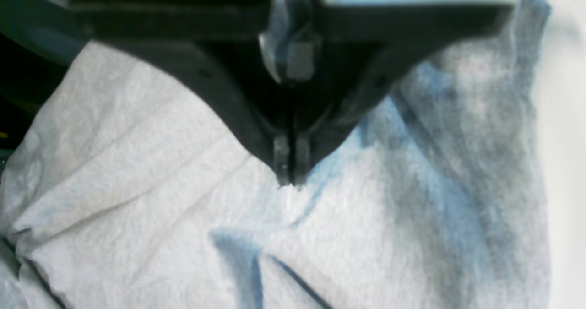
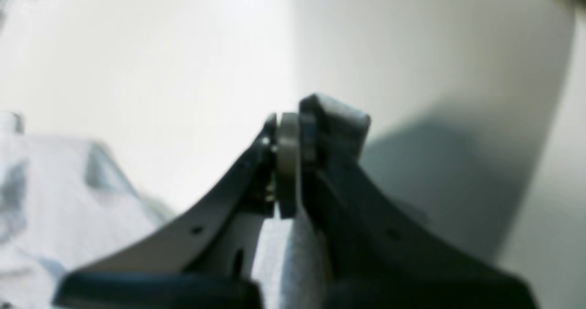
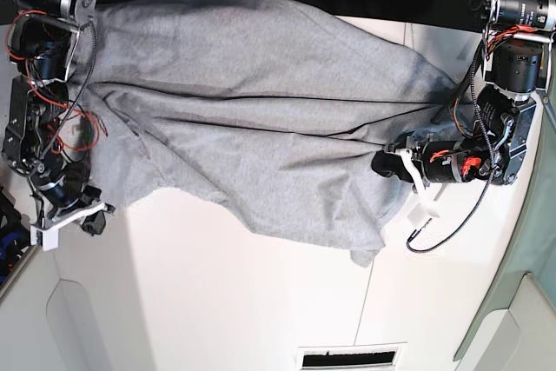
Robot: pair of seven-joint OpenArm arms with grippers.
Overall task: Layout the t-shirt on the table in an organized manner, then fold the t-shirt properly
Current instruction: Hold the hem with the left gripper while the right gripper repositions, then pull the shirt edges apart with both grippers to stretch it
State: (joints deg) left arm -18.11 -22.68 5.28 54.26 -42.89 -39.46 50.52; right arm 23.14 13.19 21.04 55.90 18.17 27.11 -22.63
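The light grey t-shirt (image 3: pixel 243 102) lies spread and creased across the white table (image 3: pixel 217 301), stretched between my two arms. My left gripper (image 3: pixel 382 164) is at the shirt's right side, shut on a pinch of its fabric. In the left wrist view that gripper (image 1: pixel 289 181) has its tips together on the t-shirt (image 1: pixel 137 185), with cloth bunched up between the fingers. My right gripper (image 3: pixel 94 219) sits at the shirt's lower left corner. In the right wrist view it (image 2: pixel 288 130) is shut, with a strip of grey cloth between its fingers and more t-shirt (image 2: pixel 55 199) at the left.
A dark vent slot (image 3: pixel 352 359) is set into the table near the bottom edge. Green cloth (image 3: pixel 521 319) hangs past the table's right side. A white tag and black cable (image 3: pixel 426 223) dangle below the left arm. Red wires (image 3: pixel 61 128) run along the right arm.
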